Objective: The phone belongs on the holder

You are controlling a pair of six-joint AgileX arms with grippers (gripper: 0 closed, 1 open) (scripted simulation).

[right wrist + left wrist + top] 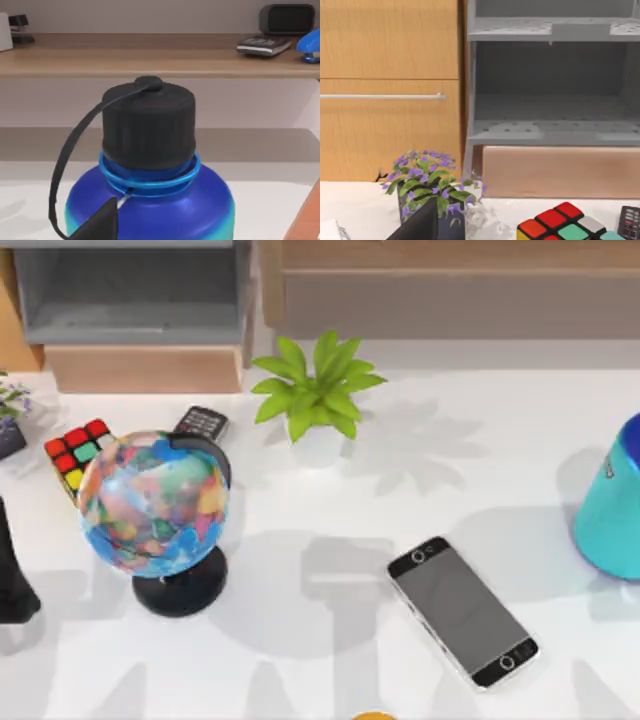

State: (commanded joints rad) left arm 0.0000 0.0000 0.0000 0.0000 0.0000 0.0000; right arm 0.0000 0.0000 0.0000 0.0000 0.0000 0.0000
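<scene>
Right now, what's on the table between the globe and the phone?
Nothing: top view shows bare white table between the globe and the phone, just shadows.

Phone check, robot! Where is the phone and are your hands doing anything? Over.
Phone lying flat on the table, right of the globe, untouched. No gripper on it. Water bottle at the table's right edge, clear of it.

no readable text, label, brand or number anywhere. keypad device [202, 423] showed rows of buttons, markings too small to read. globe [153, 502] carried coloured map patches, no legible names. phone [462, 610] screen was blank grey. teal-blue bottle [612, 502] had faint mark on side, unreadable.
</scene>
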